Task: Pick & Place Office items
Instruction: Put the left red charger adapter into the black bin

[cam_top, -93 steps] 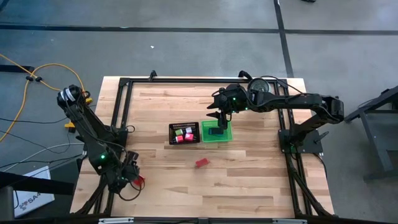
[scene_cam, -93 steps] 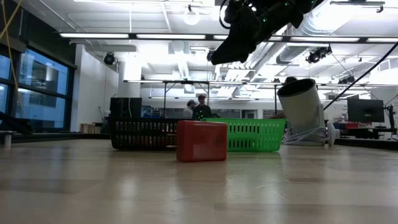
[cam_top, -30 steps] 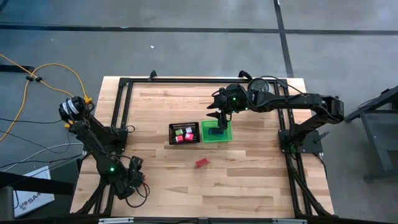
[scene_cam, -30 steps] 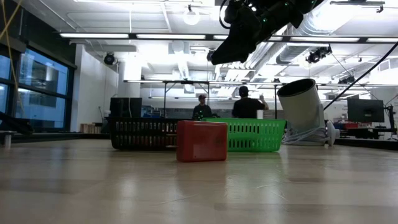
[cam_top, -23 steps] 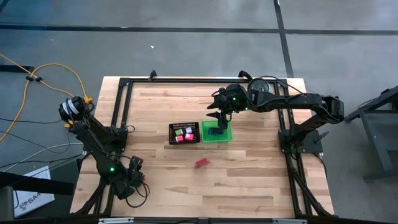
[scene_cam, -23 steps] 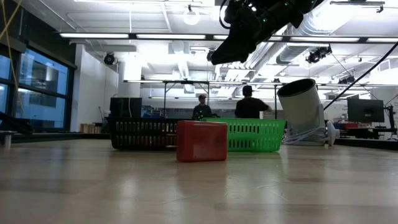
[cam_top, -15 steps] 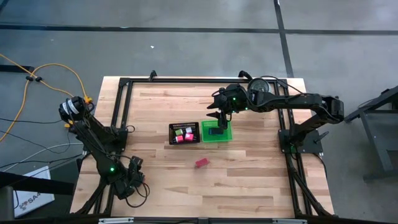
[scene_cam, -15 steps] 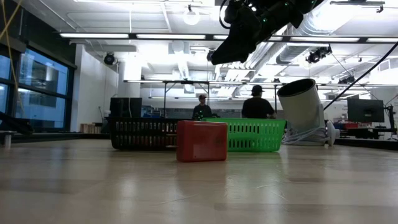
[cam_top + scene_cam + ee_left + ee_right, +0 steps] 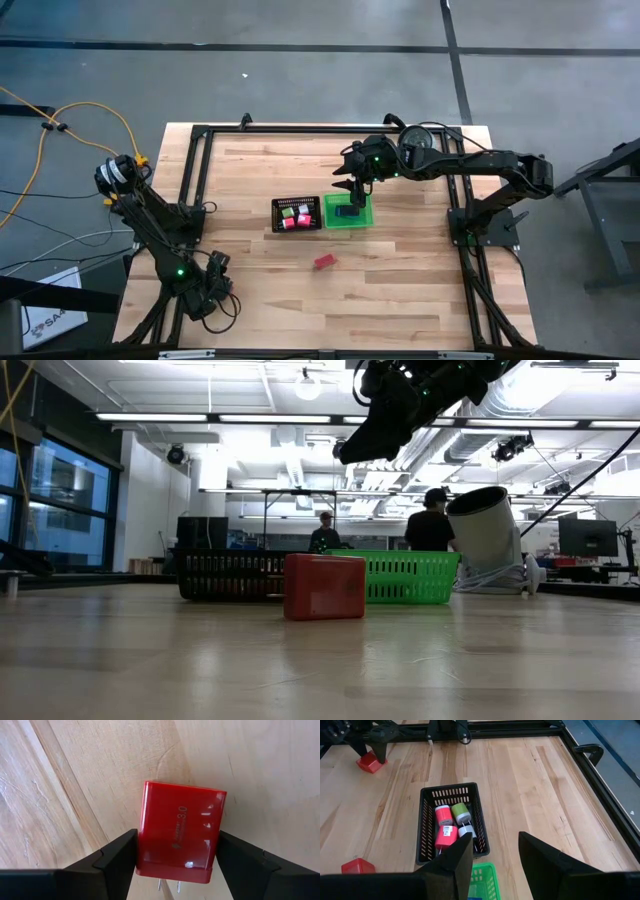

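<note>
left gripper [image 9: 177, 862] low at table's near-left corner, clamped on red charger [image 9: 180, 837] | right gripper [image 9: 495, 857] parted, empty, above green bin [image 9: 347, 212] | red block [image 9: 323, 262] loose on table [image 9: 400, 290] | pink pieces in black tray [image 9: 296, 214]

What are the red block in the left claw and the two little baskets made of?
Red block: seemingly glossy hard plastic, showing highlights, white print and metal prongs, so likely a charger. Black basket and green basket: slotted walls suggest moulded plastic, though the black one could be mesh metal.
</note>
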Available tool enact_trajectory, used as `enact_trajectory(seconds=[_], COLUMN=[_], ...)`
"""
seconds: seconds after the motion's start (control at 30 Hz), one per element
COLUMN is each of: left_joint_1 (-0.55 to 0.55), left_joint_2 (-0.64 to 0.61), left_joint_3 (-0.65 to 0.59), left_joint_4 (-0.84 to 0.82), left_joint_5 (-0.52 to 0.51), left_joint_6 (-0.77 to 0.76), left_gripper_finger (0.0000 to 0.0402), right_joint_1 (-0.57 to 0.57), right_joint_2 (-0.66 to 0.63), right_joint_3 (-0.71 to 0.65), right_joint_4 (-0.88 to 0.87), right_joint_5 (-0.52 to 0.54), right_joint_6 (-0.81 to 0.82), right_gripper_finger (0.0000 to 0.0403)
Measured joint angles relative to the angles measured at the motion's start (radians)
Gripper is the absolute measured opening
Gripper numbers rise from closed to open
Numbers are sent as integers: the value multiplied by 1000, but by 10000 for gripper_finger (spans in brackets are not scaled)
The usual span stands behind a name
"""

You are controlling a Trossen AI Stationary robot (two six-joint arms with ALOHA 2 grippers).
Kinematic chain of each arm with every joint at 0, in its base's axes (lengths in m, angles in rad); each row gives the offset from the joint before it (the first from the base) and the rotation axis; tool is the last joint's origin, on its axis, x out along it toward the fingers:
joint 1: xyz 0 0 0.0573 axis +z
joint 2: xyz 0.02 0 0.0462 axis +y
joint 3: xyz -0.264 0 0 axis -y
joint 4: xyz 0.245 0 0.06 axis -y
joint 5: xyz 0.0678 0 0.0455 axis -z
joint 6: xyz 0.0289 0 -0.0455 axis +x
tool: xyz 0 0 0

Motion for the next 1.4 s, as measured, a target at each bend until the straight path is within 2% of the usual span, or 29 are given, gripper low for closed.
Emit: enact_trajectory(seconds=[0.23, 0.47, 1.0, 1.2, 1.4], left_joint_1=[0, 0, 16, 70, 202], left_joint_2=[0, -1, -25, -74, -141], left_joint_3=[0, 0, 0, 1, 15], left_joint_4=[0, 0, 0, 0, -2], left_joint_5=[0, 0, 2, 2, 0], left_joint_6=[0, 0, -12, 4, 77], left_gripper_finger=[244, 210, 220, 220, 220], right_joint_1=[0, 0, 0, 0, 0], right_joint_2=[0, 0, 0, 0, 0], right_joint_3=[0, 0, 0, 0, 0], right_joint_4=[0, 0, 0, 0, 0], right_joint_5=[0, 0, 0, 0, 0], right_joint_6=[0, 0, 0, 0, 0], right_gripper_finger=[145, 145, 145, 145, 145])
